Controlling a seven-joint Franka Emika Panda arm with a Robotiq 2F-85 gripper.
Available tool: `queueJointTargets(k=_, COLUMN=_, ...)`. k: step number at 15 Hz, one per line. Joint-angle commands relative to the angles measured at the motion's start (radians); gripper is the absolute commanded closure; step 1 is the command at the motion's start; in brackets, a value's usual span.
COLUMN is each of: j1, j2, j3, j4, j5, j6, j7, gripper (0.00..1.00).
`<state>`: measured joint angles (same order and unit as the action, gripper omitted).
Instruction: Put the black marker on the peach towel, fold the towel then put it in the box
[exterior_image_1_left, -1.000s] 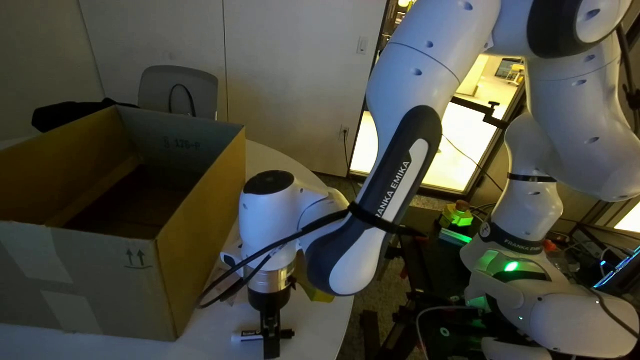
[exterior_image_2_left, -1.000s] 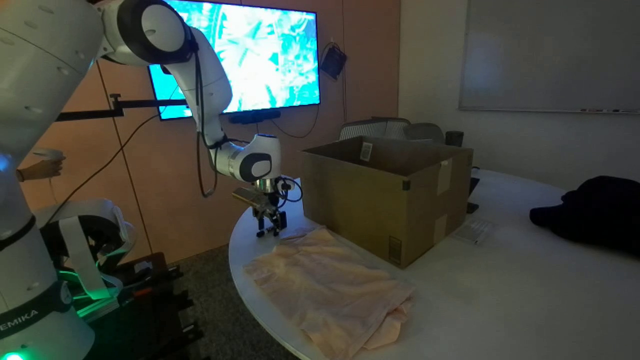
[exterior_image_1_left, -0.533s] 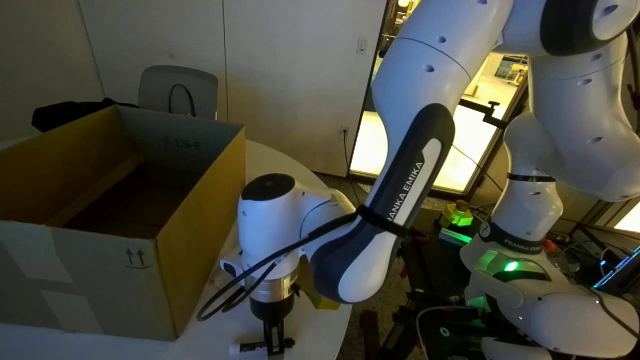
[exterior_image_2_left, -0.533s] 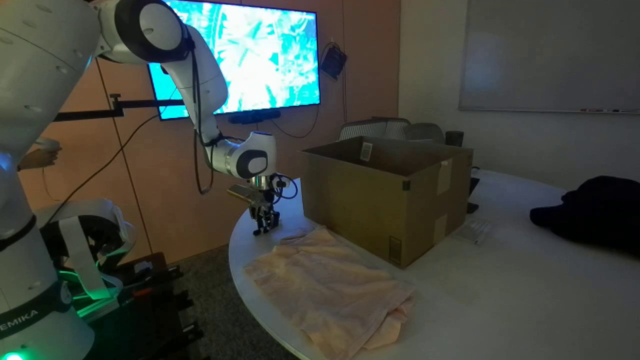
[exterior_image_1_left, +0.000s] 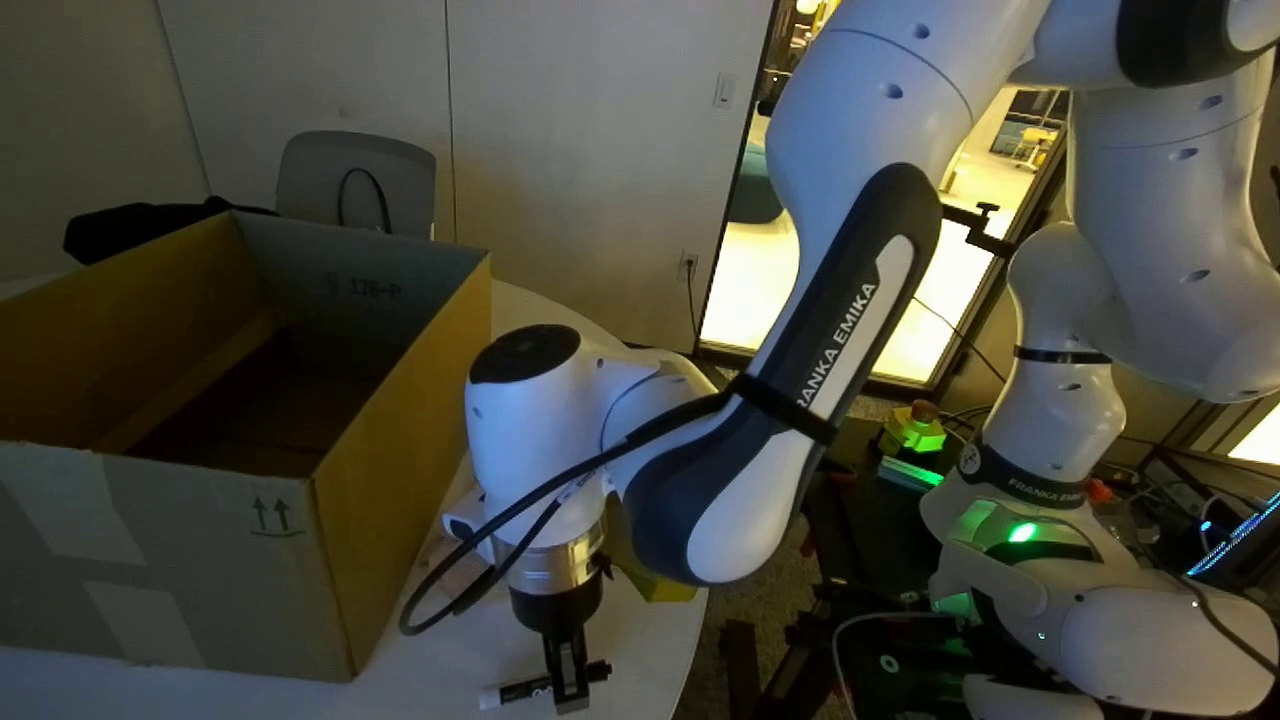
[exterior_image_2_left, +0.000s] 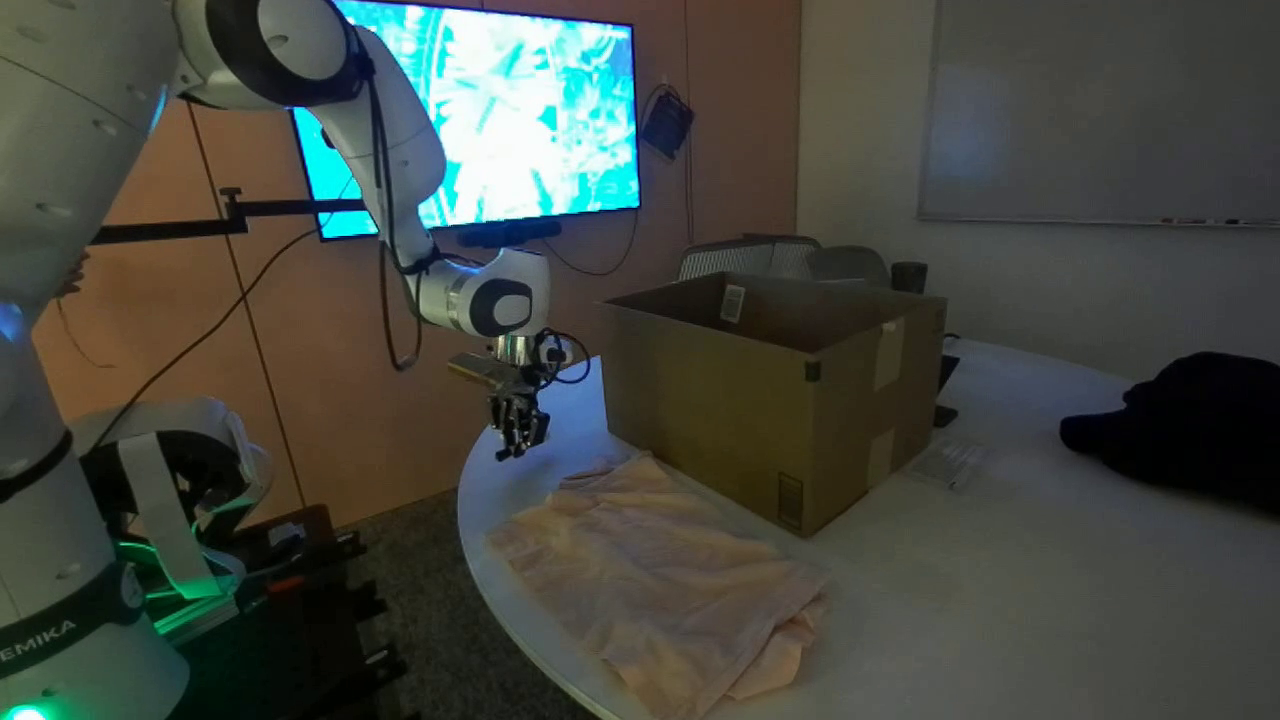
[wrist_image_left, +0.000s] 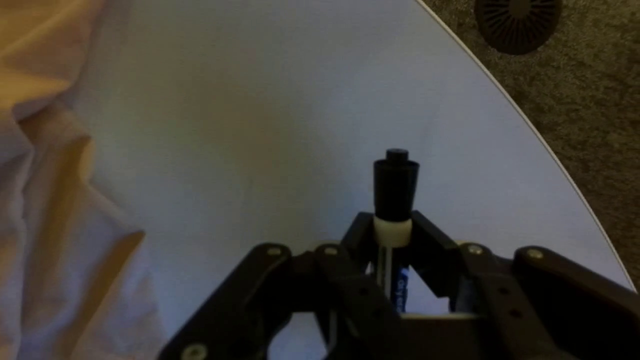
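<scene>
While the peach towel (exterior_image_2_left: 660, 580) lies on the table (exterior_image_2_left: 1000, 610), the gripper (wrist_image_left: 392, 232) pinches the black marker (wrist_image_left: 396, 192) — fingers (wrist_image_left: 432, 250) snug on either side. Its black end juts past them.

A bright screen (exterior_image_2_left: 530, 120) glows against a wall (exterior_image_2_left: 740, 130).

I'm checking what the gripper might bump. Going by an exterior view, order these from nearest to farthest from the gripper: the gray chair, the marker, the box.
1. The marker: held in the gripper, sticking out on both sides.
2. The box: on the picture's left.
3. The chair: farthest, seen beyond the box, upper left.
</scene>
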<state>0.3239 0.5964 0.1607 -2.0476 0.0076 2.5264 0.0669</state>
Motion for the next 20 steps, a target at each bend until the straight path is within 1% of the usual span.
queueJointTargets(k=1, j1=-0.029, j2=-0.123, j3=-0.001, j4=-0.076, j5=-0.009, j6=0.004, j7=0.008, gripper=0.93)
queueJointTargets(k=2, j1=-0.043, j2=-0.155, j3=-0.003, j4=-0.097, j5=-0.004, j6=0.008, j7=0.005, gripper=0.94)
queueJointTargets(k=6, j1=-0.095, j2=-0.273, j3=-0.06, j4=-0.205, j5=-0.013, j6=0.048, j7=0.038, gripper=0.94)
queueJointTargets(k=8, j1=-0.124, j2=-0.311, j3=-0.104, j4=-0.252, j5=-0.029, j6=0.075, j7=0.068, gripper=0.94)
queueJointTargets(k=10, j1=-0.142, j2=-0.323, j3=-0.156, j4=-0.279, j5=-0.069, j6=0.112, j7=0.109, gripper=0.94)
queueJointTargets(k=12, j1=-0.133, j2=-0.301, j3=-0.233, j4=-0.282, j5=-0.186, j6=0.151, j7=0.202, gripper=0.94)
queueJointTargets(k=15, j1=-0.141, j2=-0.259, j3=-0.285, j4=-0.254, j5=-0.26, j6=0.116, j7=0.266, gripper=0.94)
queueJointTargets(k=20, j1=-0.146, j2=-0.192, j3=-0.322, j4=-0.228, j5=-0.297, j6=0.101, j7=0.3, gripper=0.94)
